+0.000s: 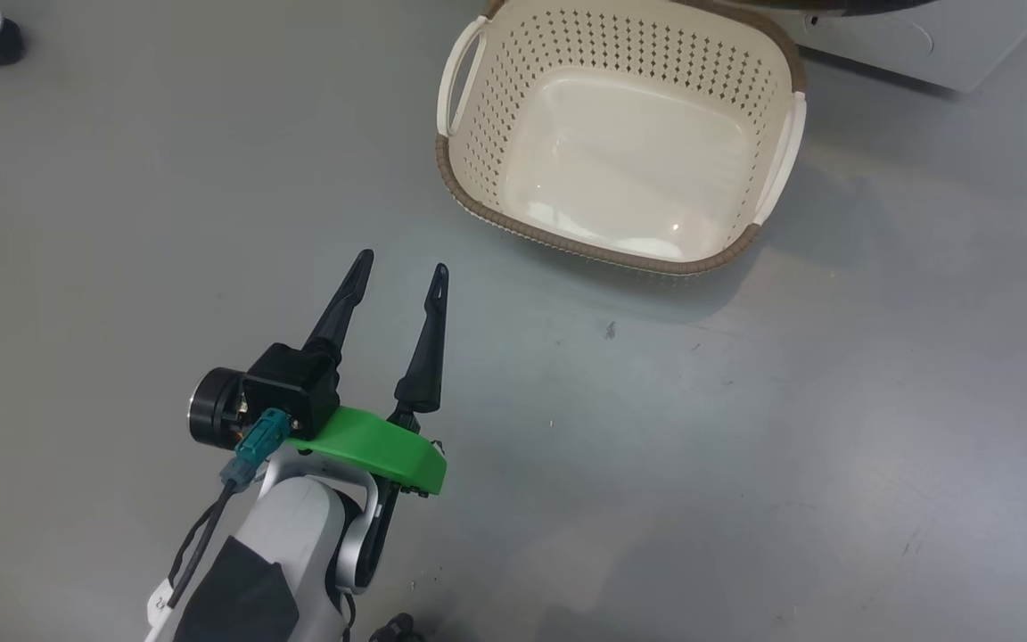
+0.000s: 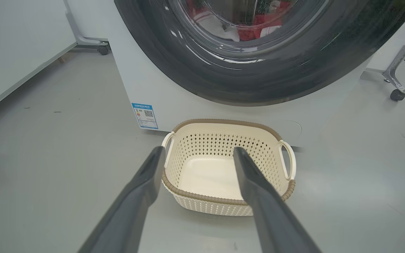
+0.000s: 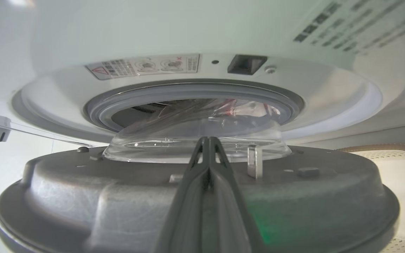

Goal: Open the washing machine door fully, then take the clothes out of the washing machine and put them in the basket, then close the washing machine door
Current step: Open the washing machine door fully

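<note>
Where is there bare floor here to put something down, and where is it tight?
The floor is bare between the left gripper and the basket, and widely so on the basket's left in the head view. The basket itself is empty. It is tight behind the basket, which sits close to the washing machine, below the door.

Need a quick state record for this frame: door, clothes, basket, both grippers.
door: partly open, inner face toward the right wrist camera, drum mouth visible behind it
clothes: red and white, inside the washing machine, seen through the door glass
basket: empty, on the floor in front of the machine
left gripper: jaws open, holding nothing, over the floor short of the basket
right gripper: jaws shut, empty, tips at the door's inner face by the glass bowl; contact unclear
stage: door not yet fully open
</note>
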